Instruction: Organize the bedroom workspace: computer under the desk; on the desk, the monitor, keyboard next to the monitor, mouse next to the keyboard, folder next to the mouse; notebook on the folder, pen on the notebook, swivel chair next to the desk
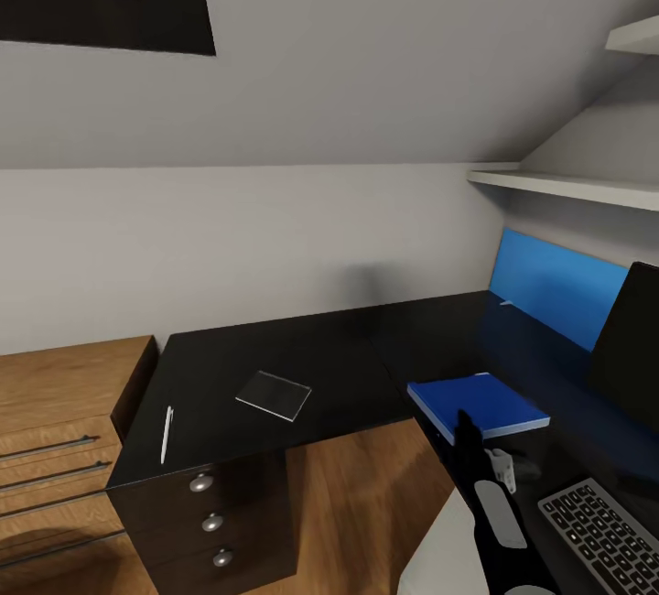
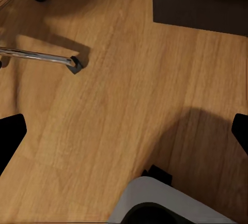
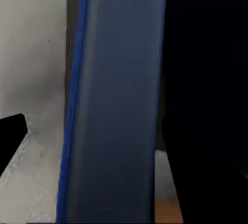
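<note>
- The flat bright blue folder [image 1: 478, 404] lies on the glossy black L-shaped surface [image 1: 348, 348], at about 4 o'clock in the head view.
- The right gripper [image 1: 465, 435] sits at the folder's near edge; I cannot tell whether its fingers grip it (the right wrist view is blurred).
- The left gripper [image 2: 124, 136] hangs over wood floor [image 2: 129, 79], fingers spread apart.
- The thin grey notebook [image 1: 274, 394] and white pen [image 1: 167, 434] lie apart at 7 o'clock.
- The silvery-framed keyboard [image 1: 604, 531] lies at 5 o'clock.

The right arm [image 1: 490, 508] is seen raised at the lower right of the head view, forearm directed up and forward. Its gripper [image 3: 98, 141] is held open, dark fingertips spread wide. The left gripper [image 2: 124, 133] is likewise spread open, pointed downward.
</note>
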You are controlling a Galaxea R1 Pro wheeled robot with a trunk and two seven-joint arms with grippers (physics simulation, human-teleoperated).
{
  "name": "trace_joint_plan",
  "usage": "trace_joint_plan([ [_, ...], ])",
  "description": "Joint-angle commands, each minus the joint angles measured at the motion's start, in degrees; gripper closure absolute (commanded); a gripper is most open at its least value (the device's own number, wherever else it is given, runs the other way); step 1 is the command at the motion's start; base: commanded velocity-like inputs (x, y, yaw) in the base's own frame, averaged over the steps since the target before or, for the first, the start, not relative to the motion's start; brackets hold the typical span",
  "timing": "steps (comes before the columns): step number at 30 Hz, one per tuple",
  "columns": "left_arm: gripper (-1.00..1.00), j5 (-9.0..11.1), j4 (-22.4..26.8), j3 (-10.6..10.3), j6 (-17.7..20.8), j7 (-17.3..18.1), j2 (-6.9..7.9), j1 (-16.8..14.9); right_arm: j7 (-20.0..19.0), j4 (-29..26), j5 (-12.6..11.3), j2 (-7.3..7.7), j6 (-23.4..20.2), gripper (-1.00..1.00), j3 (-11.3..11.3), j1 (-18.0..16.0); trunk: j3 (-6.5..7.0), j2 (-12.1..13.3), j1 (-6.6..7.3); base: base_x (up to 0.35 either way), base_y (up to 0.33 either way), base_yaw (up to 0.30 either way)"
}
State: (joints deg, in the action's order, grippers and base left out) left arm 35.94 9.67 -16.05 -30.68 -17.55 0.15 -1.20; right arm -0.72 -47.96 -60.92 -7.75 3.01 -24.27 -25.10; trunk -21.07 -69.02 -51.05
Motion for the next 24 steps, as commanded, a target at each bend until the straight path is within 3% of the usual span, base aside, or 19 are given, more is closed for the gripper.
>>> trace_joint_plan([
  [1,-1.00,0.1,0.0,-0.5,-0.1,-0.5,-0.07,0.0,-0.1,0.0,-0.6,-0.01,0.1,-1.00,-0.1,0.0,-0.07,0.0,0.00,0.000,0.000,0.000],
  [24,-1.00,0.2,0.0,-0.5,-0.1,-0.5,-0.15,0.0,-0.1,0.0,-0.6,0.02,0.1,-1.00,0.0,0.0,-0.07,0.0,0.00,-0.038,0.000,0.000],
])
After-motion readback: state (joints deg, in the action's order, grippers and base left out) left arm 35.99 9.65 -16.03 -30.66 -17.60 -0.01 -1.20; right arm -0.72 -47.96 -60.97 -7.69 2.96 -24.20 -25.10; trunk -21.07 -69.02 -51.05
